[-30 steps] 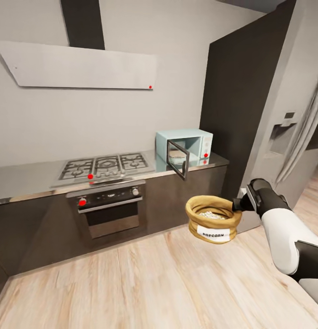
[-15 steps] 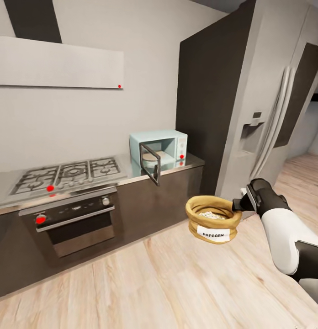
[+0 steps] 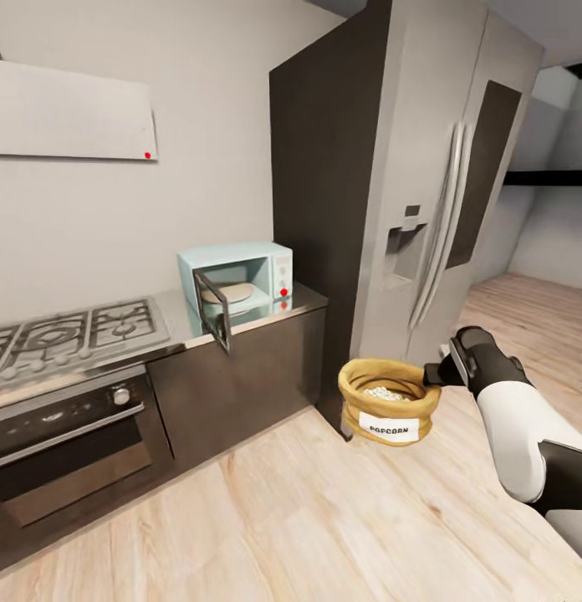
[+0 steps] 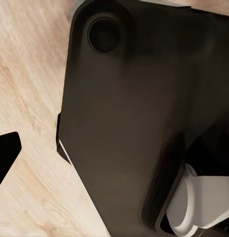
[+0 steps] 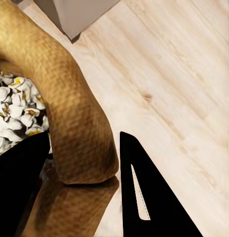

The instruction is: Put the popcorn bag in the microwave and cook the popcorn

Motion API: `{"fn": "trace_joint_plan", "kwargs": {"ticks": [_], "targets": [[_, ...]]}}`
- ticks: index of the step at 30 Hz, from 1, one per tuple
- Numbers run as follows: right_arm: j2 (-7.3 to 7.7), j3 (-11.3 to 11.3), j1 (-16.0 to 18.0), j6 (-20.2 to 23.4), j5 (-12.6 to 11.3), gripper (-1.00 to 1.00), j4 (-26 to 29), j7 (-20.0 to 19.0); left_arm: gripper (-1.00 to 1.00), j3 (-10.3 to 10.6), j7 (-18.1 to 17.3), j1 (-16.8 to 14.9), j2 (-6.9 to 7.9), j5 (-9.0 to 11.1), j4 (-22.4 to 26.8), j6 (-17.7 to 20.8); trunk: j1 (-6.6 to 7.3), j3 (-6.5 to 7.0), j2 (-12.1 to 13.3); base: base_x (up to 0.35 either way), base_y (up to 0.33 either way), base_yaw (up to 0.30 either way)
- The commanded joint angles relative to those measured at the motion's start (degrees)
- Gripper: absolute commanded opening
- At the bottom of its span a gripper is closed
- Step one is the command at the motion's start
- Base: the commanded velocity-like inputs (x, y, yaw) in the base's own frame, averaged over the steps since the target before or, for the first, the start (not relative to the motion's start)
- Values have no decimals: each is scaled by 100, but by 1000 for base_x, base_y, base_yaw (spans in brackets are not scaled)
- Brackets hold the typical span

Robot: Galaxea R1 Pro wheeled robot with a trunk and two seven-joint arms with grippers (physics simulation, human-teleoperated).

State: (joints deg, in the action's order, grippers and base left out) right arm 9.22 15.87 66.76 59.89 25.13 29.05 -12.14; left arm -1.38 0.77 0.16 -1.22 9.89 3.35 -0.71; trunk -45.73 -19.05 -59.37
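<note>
Overhead, woven round popcorn bag (image 3: 388,400)

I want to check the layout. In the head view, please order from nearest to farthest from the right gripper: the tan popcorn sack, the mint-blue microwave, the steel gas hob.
1. Tan popcorn sack, held at the right gripper.
2. Mint-blue microwave, on the countertop, door open.
3. Steel gas hob, farthest left.
</note>
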Motion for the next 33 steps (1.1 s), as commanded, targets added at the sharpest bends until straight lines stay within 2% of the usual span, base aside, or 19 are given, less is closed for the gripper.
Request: {"fn": "trace_joint_plan", "kwargs": {"ticks": [1,11,19,25,33], "targets": [[-19,20,4,11,58,-100,15,-56,100,-8,5,2,-1,31,9,-8,-3,-6,-4,248,-240,-246],[-162,4,4,11,45,-100,83,-52,100,-9,-8,2,3,39,7,-17,-3,-6,-4,253,-233,-246],[-208,4,4,11,41,-100,83,-59,100,-8,-24,2,7,39,9,-26,-3,-6,-4,310,-89,-221],[-279,4,3,11,45,-100,83,-56,100,3,-30,2,7,50,16,-35,-3,-6,-4,321,-2,-11],[-280,13,4,11,41,-100,83,-58,100,6,-30,2,7,56,16,-35,-3,-6,-4,316,-39,233]]}}
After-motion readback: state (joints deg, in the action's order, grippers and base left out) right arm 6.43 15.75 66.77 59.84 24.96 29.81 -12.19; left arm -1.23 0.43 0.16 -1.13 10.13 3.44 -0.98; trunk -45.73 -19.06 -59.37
